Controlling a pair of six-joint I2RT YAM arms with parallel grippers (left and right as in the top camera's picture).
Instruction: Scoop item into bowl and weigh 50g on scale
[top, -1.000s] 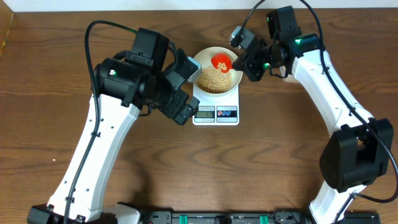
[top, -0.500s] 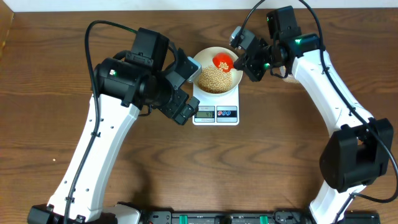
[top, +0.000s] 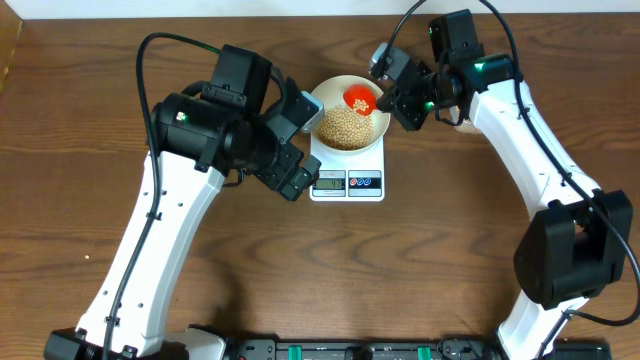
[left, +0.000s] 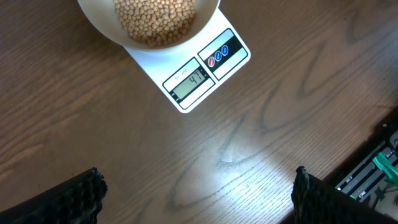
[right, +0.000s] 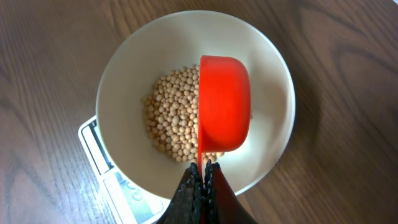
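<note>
1. The right tool (right: 202, 172) is clenched on the thin handle of a red scoop (right: 224, 102); the scoop's long axis runs straight out from the tool.
2. The scoop hangs directly over the white bowl (right: 267, 68), above its side nearer the right arm; it looks rolled about its handle, with the mouth turned toward the heap of beans (right: 171, 118); the overhead view shows a few beans inside it (top: 357, 98).
3. The bowl sits on the scale (left: 155, 70), which stands on the counter (left: 249, 155); most of the beans lie in the bowl.
4. The display (left: 189, 81) seems to read a little under the target, though the digits are small.
5. The left tool (left: 198, 180) is released and empty, fingers spread wide; it hovers over the counter just beside the scale's front.
6. Judgement: the right arm is nearer and should act; any further roll drops beans straight down into the bowl, so only a slight roll is wanted.
</note>
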